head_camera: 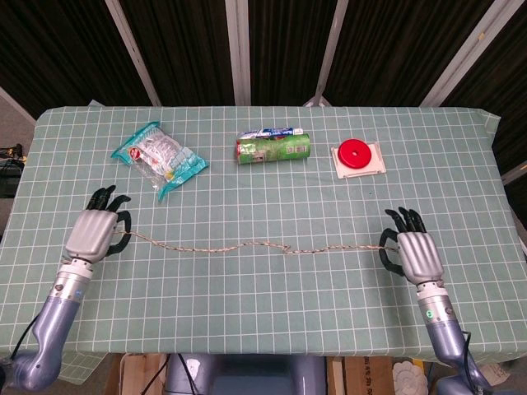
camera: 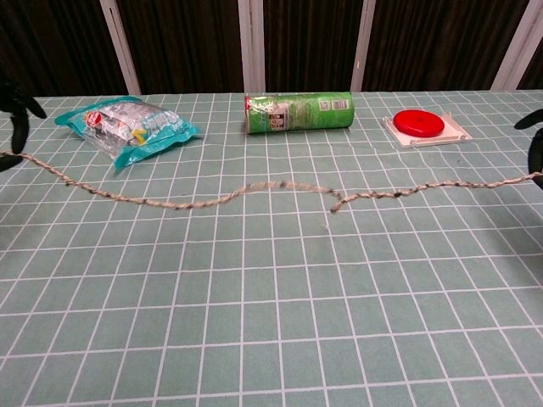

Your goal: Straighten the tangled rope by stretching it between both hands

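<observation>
The speckled rope (head_camera: 247, 245) runs nearly straight across the table between my two hands, with one small kink near its middle (camera: 335, 202). My left hand (head_camera: 97, 229) grips its left end near the table's left edge. My right hand (head_camera: 413, 251) grips the right end far to the right. In the chest view only dark fingertips (camera: 19, 102) of the left hand and a sliver of the right hand's fingers (camera: 533, 127) show at the frame edges, and the rope (camera: 195, 200) hangs just above the cloth.
A teal snack bag (head_camera: 158, 158) lies at the back left. A green chip can (head_camera: 272, 148) lies on its side at the back centre. A red disc on a white tray (head_camera: 357, 155) sits at the back right. The checked tablecloth (head_camera: 263, 313) covers the table.
</observation>
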Motion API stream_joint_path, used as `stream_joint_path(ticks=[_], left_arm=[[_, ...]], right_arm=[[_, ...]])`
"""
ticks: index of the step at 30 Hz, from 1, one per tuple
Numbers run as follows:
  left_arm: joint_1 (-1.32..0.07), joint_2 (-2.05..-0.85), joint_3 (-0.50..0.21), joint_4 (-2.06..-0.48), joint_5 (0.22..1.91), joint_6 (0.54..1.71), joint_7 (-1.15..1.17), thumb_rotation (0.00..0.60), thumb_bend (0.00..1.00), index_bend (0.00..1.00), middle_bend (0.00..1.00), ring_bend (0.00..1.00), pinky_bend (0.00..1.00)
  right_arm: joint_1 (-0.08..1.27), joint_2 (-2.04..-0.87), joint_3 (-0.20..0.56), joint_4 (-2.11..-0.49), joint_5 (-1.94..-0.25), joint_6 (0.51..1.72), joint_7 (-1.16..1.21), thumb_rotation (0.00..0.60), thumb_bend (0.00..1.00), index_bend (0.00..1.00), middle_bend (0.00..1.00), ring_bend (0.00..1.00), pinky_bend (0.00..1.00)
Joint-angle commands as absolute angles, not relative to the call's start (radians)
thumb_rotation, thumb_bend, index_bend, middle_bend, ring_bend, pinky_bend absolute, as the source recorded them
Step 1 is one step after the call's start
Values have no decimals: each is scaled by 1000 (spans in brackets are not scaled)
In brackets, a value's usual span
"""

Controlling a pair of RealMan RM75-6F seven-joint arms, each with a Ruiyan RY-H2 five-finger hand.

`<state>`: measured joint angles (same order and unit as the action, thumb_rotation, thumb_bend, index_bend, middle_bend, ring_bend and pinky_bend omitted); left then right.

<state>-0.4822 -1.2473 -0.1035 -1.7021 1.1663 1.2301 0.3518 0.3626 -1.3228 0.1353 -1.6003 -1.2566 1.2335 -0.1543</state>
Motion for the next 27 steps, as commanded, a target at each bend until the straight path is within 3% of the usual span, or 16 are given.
stream_joint_path(ticks=[1, 20, 22, 24, 26, 27], left_arm=[[-437, -1225, -70, -1668, 1193, 1246, 289, 600, 527, 622, 193, 13, 0], [-413, -1336, -47, -1554, 1197, 1196, 301, 600, 507, 591, 176, 13, 0], [-415, -1345, -45, -1548, 1195, 1190, 310, 600, 484, 580, 166, 13, 0], [-416, -1358, -42, -1539, 1192, 1184, 328, 600, 423, 537, 146, 11, 0], [-416, -1365, -38, -1531, 1187, 1184, 360, 600, 367, 497, 131, 10, 0], [-413, -1366, -37, -1528, 1181, 1194, 390, 600, 347, 484, 123, 10, 0]], right_arm=[[349, -1317, 122, -1570, -1261, 1235, -141, 600, 494, 592, 163, 0, 0], [350, -1366, 122, -1422, -1196, 1157, -141, 600, 495, 570, 163, 0, 0], [352, -1371, 121, -1413, -1192, 1150, -148, 600, 495, 486, 151, 0, 0], [355, -1377, 117, -1403, -1185, 1137, -164, 600, 495, 335, 92, 0, 0], [358, -1375, 109, -1404, -1174, 1117, -189, 600, 495, 110, 14, 0, 0], [361, -1370, 105, -1409, -1166, 1107, -208, 600, 495, 55, 2, 0, 0]])
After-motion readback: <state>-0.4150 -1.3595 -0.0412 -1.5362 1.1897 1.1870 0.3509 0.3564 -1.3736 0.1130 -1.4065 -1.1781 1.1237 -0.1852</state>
